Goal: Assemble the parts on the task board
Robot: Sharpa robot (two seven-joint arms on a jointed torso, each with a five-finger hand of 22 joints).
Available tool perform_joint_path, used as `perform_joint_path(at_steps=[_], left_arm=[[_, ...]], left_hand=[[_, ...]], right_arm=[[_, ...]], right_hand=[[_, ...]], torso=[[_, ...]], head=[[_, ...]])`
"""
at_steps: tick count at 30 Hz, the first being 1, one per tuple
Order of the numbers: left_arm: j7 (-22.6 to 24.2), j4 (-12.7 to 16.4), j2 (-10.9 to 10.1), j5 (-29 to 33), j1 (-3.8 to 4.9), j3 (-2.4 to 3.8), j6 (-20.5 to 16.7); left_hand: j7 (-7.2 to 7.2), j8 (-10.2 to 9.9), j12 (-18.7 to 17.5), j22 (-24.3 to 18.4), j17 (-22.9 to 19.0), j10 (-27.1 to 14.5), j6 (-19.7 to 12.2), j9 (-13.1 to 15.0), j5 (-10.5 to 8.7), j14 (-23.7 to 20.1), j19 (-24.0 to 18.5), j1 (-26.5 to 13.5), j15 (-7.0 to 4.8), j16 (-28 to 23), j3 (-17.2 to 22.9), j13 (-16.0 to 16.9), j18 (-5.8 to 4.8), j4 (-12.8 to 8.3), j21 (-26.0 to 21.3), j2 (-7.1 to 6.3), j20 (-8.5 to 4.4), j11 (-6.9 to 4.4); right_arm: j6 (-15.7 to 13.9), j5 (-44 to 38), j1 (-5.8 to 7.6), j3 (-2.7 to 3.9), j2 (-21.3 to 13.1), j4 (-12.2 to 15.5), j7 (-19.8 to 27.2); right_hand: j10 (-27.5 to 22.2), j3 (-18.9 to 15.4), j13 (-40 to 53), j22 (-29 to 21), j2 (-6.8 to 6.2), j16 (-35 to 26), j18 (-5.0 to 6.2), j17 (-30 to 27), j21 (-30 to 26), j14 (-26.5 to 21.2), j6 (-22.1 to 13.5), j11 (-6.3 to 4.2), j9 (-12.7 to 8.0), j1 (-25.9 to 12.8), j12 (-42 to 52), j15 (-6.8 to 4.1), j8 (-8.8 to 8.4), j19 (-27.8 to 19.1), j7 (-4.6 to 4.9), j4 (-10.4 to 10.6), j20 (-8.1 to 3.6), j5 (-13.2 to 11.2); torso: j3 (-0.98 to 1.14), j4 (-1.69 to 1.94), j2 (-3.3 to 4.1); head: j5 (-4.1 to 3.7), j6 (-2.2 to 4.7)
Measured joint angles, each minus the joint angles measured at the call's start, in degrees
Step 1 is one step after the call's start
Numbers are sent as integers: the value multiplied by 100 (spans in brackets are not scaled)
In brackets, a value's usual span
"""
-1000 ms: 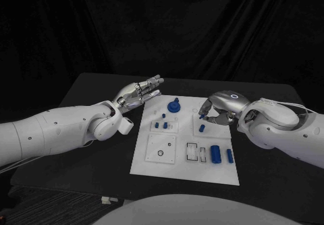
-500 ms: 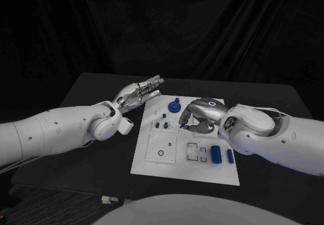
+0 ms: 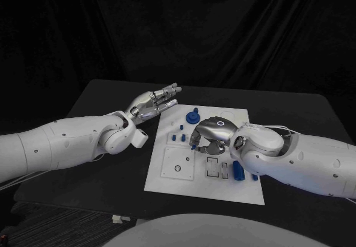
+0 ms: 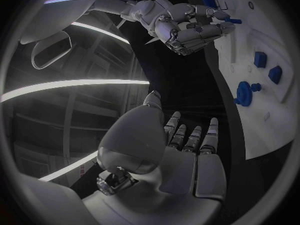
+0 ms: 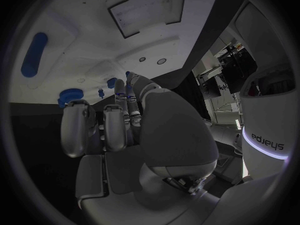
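Fingertips (image 4: 220, 21) of the robot's right hand (image 3: 208, 135) pinch a small blue peg (image 4: 234, 20), holding it low over the middle of the white task board (image 3: 171, 182), beside two short blue pieces (image 3: 178, 137) seated in the board and near the round blue knob (image 3: 193, 118) at its far edge. The left hand (image 3: 154, 103) hovers off the board's far left corner over the black table (image 3: 96, 175), fingers straight, slightly apart and holding nothing. Two long blue cylinders (image 3: 237, 170) lie by the board's right edge, just under the right forearm.
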Motion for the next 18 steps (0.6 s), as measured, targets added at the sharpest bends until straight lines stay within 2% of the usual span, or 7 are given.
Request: perform_joint_path(at_steps=[7,18], left_arm=[[0,-15,6,0,-3,0,1],[0,-44,37,0,-12,0,3]], left_hand=[[20,0,0,30,0,0,20,5,0,0,0,14,0,0,0,0,0,0,0,14,0,0],[20,0,0,98,1,0,20,5,0,14,0,23,13,0,-15,0,0,-16,0,23,0,-1]], right_arm=[[85,-54,-50,0,97,-84,-3],[217,-87,-117,2,149,-91,-14]], right_hand=[[0,0,-5,4,-7,0,0,0,0,0,-2,0,1,6,0,0,-15,0,0,0,0,11],[0,-1,-10,4,-8,0,0,0,0,0,-20,0,4,7,-22,0,-44,0,1,-1,0,24]], torso=[[0,-3,0],[2,-7,-8]], head=[[-26,27],[4,-9]])
